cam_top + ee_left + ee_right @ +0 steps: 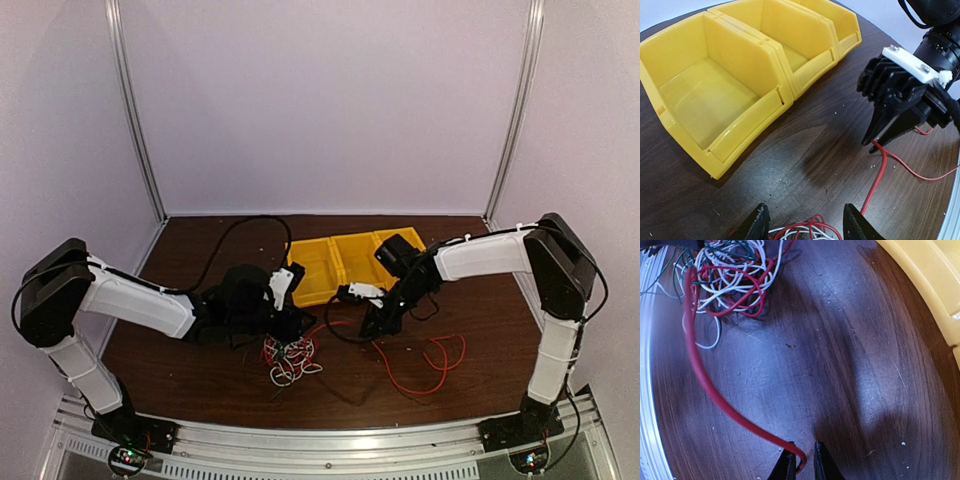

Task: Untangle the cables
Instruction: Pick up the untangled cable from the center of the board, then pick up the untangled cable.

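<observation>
The cables lie as a small clump (290, 358) of red, white and dark wires near the table's front middle. My left gripper (285, 328) stands open right over the clump, whose loops (812, 226) show between its fingers (756, 225). One long red cable (702, 382) runs from the clump (732, 282) to my right gripper (804, 461). That gripper is closing on the cable's bend at the tabletop. The left wrist view shows the right gripper (875, 146) closing on the same red cable (879, 172). More of the red cable (430, 365) lies looped to the right.
A row of yellow bins (340, 262) stands behind both grippers, their front walls (745, 112) close to the left one. A bin edge (935, 285) shows right of the right gripper. The metal rail (330, 440) runs along the near table edge.
</observation>
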`<state>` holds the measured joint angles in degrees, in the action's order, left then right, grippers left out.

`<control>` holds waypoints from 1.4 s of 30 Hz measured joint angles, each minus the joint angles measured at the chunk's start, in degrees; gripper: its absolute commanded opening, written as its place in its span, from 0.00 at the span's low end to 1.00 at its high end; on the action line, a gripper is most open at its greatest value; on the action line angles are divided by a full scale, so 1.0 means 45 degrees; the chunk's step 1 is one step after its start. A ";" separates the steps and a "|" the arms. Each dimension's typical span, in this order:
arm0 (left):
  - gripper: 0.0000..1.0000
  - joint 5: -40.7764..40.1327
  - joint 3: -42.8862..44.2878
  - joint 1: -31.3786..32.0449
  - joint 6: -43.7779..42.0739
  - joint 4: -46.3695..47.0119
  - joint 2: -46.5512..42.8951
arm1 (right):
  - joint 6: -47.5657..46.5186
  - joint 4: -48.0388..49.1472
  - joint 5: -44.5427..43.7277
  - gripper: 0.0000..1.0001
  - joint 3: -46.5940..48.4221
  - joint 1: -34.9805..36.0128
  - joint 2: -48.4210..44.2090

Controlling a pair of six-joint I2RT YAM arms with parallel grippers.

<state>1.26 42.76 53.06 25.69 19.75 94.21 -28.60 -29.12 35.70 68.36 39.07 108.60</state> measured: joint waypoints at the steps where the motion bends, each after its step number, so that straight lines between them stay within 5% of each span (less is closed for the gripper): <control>1: 0.51 0.0000 -0.0010 0.0000 0.0000 0.0005 0.0000 | 0.0034 -0.0034 0.0015 0.01 0.0019 0.0000 0.0000; 33: 0.47 0.0583 0.0223 -0.0029 0.0112 -0.0117 0.1117 | -0.0233 -0.2220 -0.1190 0.00 0.5639 -0.1219 -0.6737; 42: 0.55 0.1122 0.0029 0.0427 -0.1268 0.0957 -0.1103 | 0.0015 -0.1540 -0.2050 0.00 0.6703 -0.1559 -0.7271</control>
<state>6.31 42.89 54.98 19.99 24.05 89.25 -28.53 -36.05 26.48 98.52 32.05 75.88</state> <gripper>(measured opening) 0.538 0.010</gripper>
